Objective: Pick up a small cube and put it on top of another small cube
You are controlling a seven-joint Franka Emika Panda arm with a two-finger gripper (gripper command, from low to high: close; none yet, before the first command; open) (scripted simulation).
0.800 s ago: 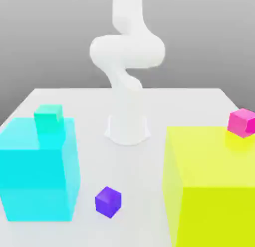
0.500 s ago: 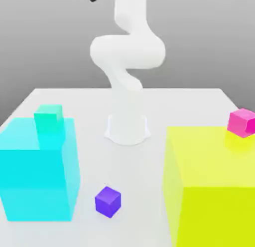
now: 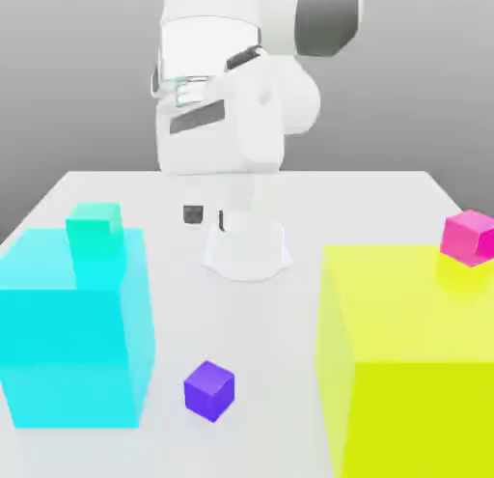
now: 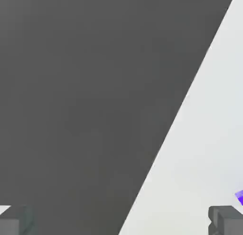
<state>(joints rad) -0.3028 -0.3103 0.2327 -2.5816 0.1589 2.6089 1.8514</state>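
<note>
On the table (image 3: 367, 201): your purple cube (image 3: 209, 390) sits alone, teal cube (image 3: 95, 223) on top of the cyan block (image 3: 72, 341).
Gripper (image 3: 206, 216): your jaws are spread wide, holding nothing.

surface: white table (image 3: 289, 370) | near middle: small purple cube (image 3: 209, 390) resting on it, between the two big blocks | exterior view's left: large cyan block (image 3: 72, 346) standing on it; exterior view's right: large yellow block (image 3: 415, 370) | far middle: robot base (image 3: 247, 249)
</note>
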